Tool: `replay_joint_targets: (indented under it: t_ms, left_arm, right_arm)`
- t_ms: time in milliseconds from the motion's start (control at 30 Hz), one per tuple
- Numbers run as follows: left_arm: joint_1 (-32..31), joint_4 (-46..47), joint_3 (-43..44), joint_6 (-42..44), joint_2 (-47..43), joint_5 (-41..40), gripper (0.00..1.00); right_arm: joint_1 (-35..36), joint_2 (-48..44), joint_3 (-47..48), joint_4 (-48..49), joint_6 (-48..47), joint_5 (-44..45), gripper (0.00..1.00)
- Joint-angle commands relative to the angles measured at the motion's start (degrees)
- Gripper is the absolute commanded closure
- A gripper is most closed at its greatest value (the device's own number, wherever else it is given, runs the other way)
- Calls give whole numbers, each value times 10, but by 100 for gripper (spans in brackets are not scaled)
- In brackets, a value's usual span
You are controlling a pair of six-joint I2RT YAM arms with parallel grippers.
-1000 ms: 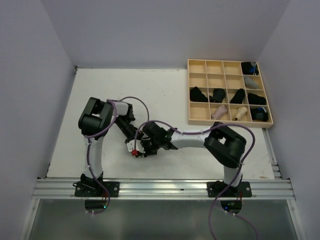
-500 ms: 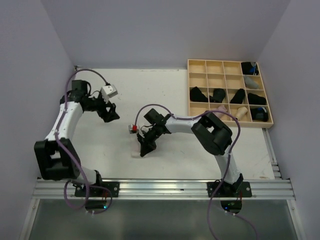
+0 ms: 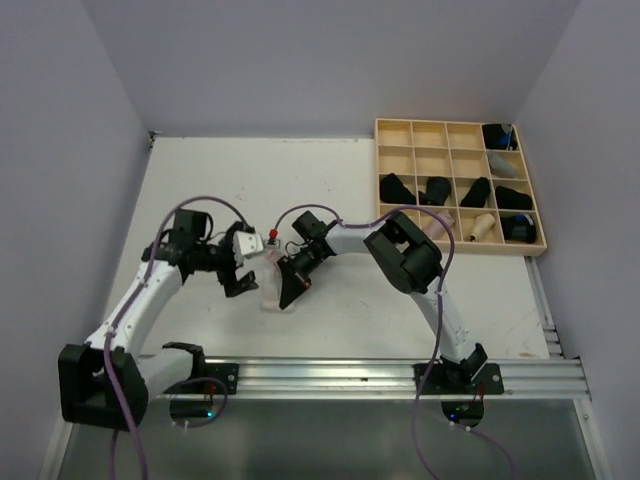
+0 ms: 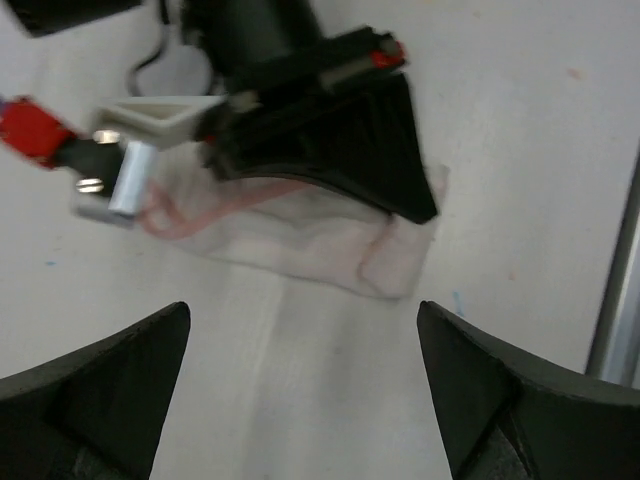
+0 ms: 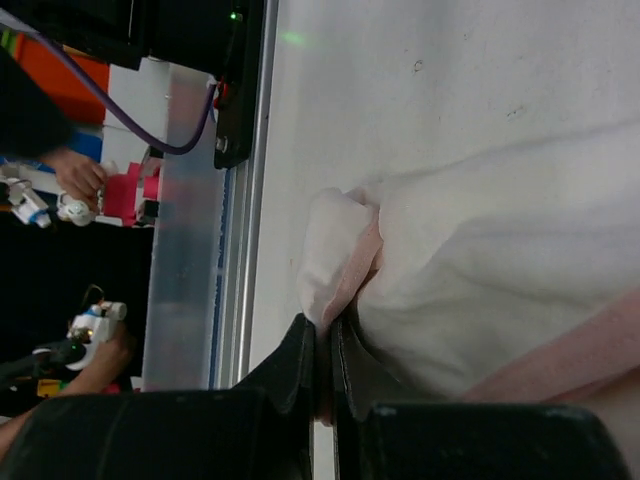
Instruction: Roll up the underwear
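Underwear (image 3: 270,297), whitish with pink edging, lies mostly flat on the white table (image 3: 330,180). It is the reference point for everything that follows.

The right gripper (image 3: 287,298) is clenched on the underwear's near right corner. In the right wrist view, its two black fingertips (image 5: 300,350) press together on a small fold of the pink hem, with the rest of the cloth (image 5: 480,250) spreading away from them. The fold stands up slightly where it is pinched.

The left gripper (image 3: 244,278) hangs just left of the underwear with its jaws spread wide, holding nothing and not touching the cloth. The left wrist view looks between its two open fingers (image 4: 120,370). Ahead of them lies the crumpled underwear (image 4: 330,250), with a loop of pink edging showing, and the black right gripper (image 4: 425,205) pressing on its far edge.

Both arms reach in from either side and nearly meet over the underwear.

Well to the right of the underwear, and farther from the arm bases, a pale wooden grid tray (image 3: 460,247) sits on the table. Several of its compartments hold black rolls (image 3: 397,187), two near-row compartments hold pale rolls (image 3: 437,223), and one holds a grey roll (image 3: 505,165).

On the near side of the underwear, a metal rail (image 3: 330,375) runs along the table edge and carries both arm bases.
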Motion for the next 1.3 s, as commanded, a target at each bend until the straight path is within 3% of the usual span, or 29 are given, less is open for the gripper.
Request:
replay_joint_targets:
  t_ms: [0,167,367,567,700,800,833,1000,1033,1067,1133,1167,1200,1267]
  left_arm:
    - [-79,73,-104,20,-108,-92,2]
    - [-156,112,-162,9,-108,-132,17]
    - [-245,185,-201,1,-91,-189,25]
    - [-283,244,-218,2,-53,-224,35]
    - [-295,252,-218,19,-14,-242,35]
    - [-302,222,-209,48,7,-226,50]
    - [-306,210,-202,50,15,-221,62]
    - [-313,131,-165,74,78,-208,81]
    - [-313,121,-164,80,80,-203,87]
    - [-313,144,-170,74,79,-219,100]
    - [-321,169,-187,43,80,-244,100]
    - [-322,156,-187,56,91,-243,100]
    - [-322,145,-180,56,101,-243,100]
    - [-322,108,-166,44,143,-229,100]
  right_arm:
    - [-5,34,0,13,42,29,100]
    - [-12,51,-5,22,60,25,100]
    - [-17,58,-21,47,87,19,100]
    - [-19,55,-30,67,101,14,100]
    - [-20,59,-28,66,101,12,100]
    - [-22,62,-26,66,103,13,100]
    - [-23,64,-23,65,104,14,100]
    - [-27,66,-14,69,114,18,98]
    - [-28,67,-11,70,115,17,98]
    - [-28,67,-8,68,115,19,98]
    - [-29,63,-4,62,113,22,91]
    - [-30,59,-3,60,110,35,84]
    - [-31,44,-4,59,106,42,70]
    - [-37,23,-7,58,102,66,61]
